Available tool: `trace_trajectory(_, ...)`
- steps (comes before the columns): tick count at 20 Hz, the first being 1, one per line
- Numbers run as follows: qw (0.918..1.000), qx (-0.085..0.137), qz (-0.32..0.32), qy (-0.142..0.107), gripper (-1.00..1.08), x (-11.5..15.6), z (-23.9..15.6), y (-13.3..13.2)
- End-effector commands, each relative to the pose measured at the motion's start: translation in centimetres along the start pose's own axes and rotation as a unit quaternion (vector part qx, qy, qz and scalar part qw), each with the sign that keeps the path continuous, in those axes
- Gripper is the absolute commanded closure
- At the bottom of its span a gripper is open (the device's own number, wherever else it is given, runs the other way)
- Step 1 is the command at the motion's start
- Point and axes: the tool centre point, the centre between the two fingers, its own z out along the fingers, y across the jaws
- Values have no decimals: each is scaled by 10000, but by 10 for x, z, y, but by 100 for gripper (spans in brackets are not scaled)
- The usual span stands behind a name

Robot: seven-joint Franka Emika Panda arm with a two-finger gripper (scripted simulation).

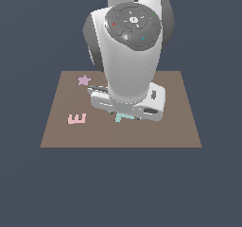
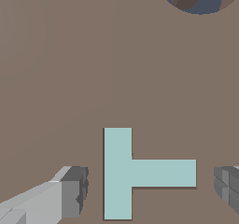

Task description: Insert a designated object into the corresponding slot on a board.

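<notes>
Between spread grey gripper (image 2: 150,190) fingers, untouched: small light teal T-shaped block (image 2: 135,173), flat on brown rectangular board (image 2: 70,69).

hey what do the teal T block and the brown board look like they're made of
Teal T block: flat, even colour, crisp edges and no gloss; reads as matte painted plastic or wood, though a render leaves that open. Brown board: uniform matte brown without grain or shine, possibly fibreboard or plastic.
</notes>
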Motion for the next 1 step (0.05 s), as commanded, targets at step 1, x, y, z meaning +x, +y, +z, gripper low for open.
trace_trajectory(1, 10000, 0, 0, -1, -92, 0, 0, 0)
